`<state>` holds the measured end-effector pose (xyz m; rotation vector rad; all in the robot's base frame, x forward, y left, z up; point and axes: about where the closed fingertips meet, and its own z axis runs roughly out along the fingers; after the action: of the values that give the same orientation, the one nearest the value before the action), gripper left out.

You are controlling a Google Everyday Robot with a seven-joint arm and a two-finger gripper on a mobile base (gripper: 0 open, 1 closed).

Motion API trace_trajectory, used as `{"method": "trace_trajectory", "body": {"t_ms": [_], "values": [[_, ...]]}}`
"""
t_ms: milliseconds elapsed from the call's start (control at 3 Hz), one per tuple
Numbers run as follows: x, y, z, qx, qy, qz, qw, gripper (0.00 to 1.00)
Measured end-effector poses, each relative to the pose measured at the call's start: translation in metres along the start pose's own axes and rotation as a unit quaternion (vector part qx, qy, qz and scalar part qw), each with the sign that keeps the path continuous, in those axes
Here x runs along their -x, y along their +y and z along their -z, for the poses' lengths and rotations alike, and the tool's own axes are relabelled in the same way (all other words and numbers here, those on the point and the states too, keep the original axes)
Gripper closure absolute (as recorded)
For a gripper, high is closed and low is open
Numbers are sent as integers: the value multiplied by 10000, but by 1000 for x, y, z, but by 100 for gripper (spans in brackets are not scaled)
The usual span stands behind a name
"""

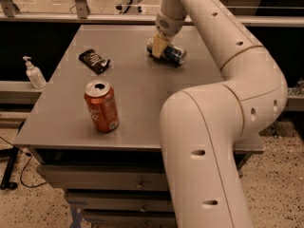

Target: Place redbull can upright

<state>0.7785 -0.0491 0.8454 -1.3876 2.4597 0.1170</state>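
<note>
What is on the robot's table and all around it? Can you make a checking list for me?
Surface: grey table, flat, with drawers underneath.
Job's things: redbull can lying on its side near the far edge, not upright yet.
Clutter: orange-red can standing upright near the front; black packet lying flat behind it.
Grippers: gripper down at the redbull can's left end.
Cables: thin dark cable on the floor at left.
Surroundings: pump bottle on a ledge left of the table; speckled floor.
</note>
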Motion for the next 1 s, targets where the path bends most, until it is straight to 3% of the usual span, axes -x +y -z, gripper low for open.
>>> {"method": "trace_trajectory", "body": {"t_ms": [333, 667, 1000], "values": [[-1, 11, 37, 66, -266, 105, 9996, 88], [-1, 23, 90, 144, -948, 305, 9949, 100], [1, 37, 145, 269, -2040, 723, 9759, 100]]}}
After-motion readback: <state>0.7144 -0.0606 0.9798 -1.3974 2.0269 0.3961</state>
